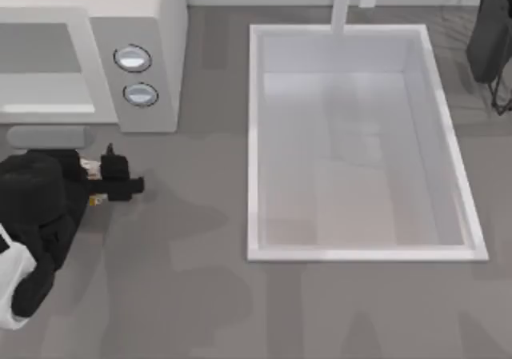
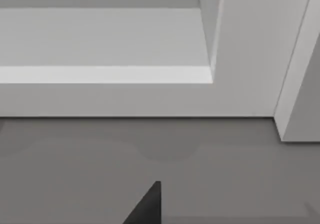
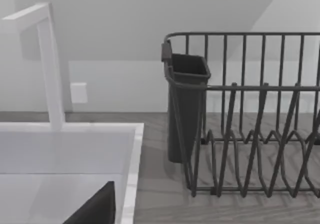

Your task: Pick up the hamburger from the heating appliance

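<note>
Nearest, the left gripper (image 1: pixel 128 181) sits low over the table (image 1: pixel 200 295) at about eight o'clock, just in front of the microwave (image 1: pixel 152 23), which stands at ten o'clock. Whether its grip is released or clenched cannot be told. The hamburger's position cannot be established. The stretch of cavity floor (image 2: pixel 100 39) facing the left wrist camera is bare, so the hamburger is judged to lie deeper in or off to one side.

Risks noted:
- A reach made without locating the hamburger may close on nothing.
- A low entry may strike the front sill (image 2: pixel 125 97) of the cavity.
- A wide entry may catch the panel carrying the two knobs (image 1: pixel 132 57).
- A soft bun may be crushed or pushed against the back wall.

Beyond, the sink (image 1: pixel 254 135) fills the centre out to three o'clock, with its tap (image 3: pixel 50 64) at the far rim. The right arm (image 1: pixel 490 39) is out of the top view, off to the right, its wrist camera facing the dish rack (image 3: pixel 250 134) and cutlery holder (image 3: pixel 185 109), grip state undetermined.

No brand, label or legible writing was found. The knobs are unmarked and the wall plate (image 3: pixel 78 93) is blank.
</note>
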